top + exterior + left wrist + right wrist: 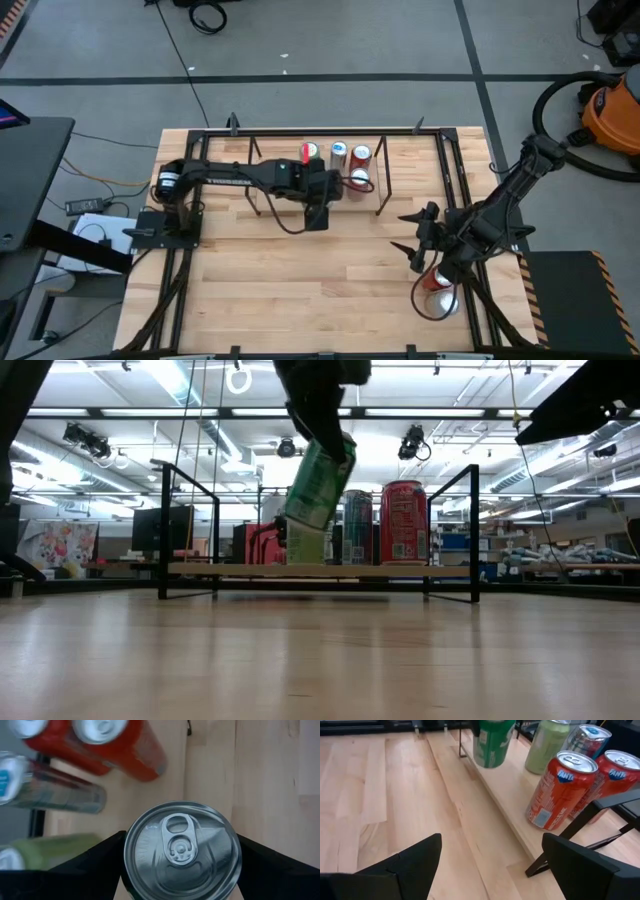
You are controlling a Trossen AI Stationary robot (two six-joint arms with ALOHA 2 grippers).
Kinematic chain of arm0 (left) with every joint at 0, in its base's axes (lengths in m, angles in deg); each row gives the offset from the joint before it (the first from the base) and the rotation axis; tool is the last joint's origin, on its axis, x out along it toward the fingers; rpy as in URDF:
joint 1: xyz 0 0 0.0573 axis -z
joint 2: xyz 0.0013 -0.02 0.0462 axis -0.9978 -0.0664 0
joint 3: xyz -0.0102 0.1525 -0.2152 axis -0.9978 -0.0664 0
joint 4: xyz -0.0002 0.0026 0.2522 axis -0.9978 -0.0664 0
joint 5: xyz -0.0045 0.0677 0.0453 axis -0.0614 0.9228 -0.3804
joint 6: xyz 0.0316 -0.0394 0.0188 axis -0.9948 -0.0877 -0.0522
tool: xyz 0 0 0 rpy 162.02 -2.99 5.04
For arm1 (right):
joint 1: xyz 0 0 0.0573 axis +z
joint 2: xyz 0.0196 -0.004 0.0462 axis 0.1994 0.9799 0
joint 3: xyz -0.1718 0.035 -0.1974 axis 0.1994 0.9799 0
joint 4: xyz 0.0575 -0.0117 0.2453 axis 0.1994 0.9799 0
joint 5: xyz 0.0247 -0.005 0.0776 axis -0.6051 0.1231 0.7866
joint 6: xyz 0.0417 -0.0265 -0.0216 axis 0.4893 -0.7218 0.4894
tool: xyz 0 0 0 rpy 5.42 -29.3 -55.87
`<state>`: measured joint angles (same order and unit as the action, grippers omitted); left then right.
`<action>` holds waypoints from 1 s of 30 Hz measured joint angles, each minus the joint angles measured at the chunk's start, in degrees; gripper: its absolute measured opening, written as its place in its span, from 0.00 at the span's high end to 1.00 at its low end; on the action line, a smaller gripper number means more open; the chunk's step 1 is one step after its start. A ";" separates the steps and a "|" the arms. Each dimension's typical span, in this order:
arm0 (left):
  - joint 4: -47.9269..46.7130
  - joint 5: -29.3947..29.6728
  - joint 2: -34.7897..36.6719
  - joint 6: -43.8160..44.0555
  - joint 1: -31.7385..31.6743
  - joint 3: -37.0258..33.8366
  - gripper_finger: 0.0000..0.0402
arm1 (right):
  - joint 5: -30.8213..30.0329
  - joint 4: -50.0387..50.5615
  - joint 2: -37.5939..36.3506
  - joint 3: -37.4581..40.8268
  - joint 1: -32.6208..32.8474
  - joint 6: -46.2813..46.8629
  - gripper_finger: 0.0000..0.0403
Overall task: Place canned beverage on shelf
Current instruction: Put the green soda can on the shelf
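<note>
Green aluminium can (318, 485) we see pinched tilted in left gripper (180, 852), red cans (559, 790) on shelf (320, 571), right gripper (490, 865) spread, pale wood table (330, 290).

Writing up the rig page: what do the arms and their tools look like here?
Both arms are dark, jointed metal. The left arm has a silver-ringed base joint and a black cable looping under its forearm. The right arm is all black. The left tool and the right tool each have two flat, matte black, wedge-shaped fingers. No other markings are legible.
</note>
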<state>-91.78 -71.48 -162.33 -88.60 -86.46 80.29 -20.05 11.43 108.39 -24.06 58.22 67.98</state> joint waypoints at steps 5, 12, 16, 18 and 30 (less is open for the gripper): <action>9.79 0.04 8.95 0.60 -2.14 -11.72 0.22 | -3.39 -0.36 1.73 0.01 1.22 1.30 0.12; 39.03 -1.33 22.15 2.11 -6.52 -35.16 0.22 | -4.51 -3.30 2.69 0.01 0.71 -1.70 0.12; 44.62 -6.99 22.64 4.16 -9.00 -39.24 0.22 | -4.47 -5.06 2.57 0.01 -0.33 -4.83 0.12; 45.06 -9.52 21.40 4.83 -9.94 -39.32 0.22 | -4.45 -5.44 2.55 0.01 -0.89 -5.88 0.12; 53.18 -13.25 16.31 5.24 -13.59 -39.19 0.22 | -3.13 -5.60 2.57 0.01 -1.49 -7.56 0.12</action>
<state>-38.60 -84.73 -146.02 -83.37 -100.05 41.10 -23.17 5.83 110.96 -24.05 56.74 60.42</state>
